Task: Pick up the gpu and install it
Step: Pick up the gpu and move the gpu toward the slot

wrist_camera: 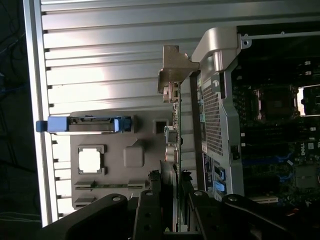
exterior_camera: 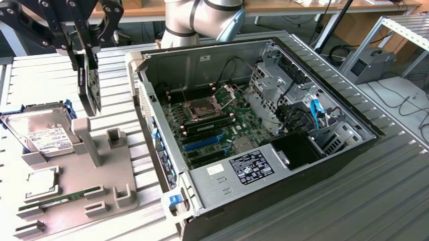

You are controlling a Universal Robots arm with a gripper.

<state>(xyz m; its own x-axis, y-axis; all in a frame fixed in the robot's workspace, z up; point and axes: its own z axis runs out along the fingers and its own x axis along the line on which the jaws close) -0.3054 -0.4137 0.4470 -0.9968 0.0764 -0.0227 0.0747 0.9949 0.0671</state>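
The gpu (exterior_camera: 89, 93) is a thin black card that hangs upright in the air, clear of the table, at the exterior view's upper left. My gripper (exterior_camera: 86, 55) is shut on its upper edge. The card is above the slatted table, between the grey holder tray (exterior_camera: 80, 170) and the open computer case (exterior_camera: 268, 125). In the wrist view the gpu (wrist_camera: 175, 115) appears edge-on, with its silvery bracket (wrist_camera: 176, 67) at the end far from my gripper (wrist_camera: 170, 200). It lies just beside the case's perforated rear panel (wrist_camera: 215, 110).
A silver hard drive (exterior_camera: 40, 133), a square CPU (exterior_camera: 41, 182) and a green RAM stick (exterior_camera: 60, 198) sit on the holder tray. Inside the case, blue expansion slots (exterior_camera: 201, 143) lie on the motherboard below the CPU socket (exterior_camera: 201, 108). Cables and drive cages fill the case's far side.
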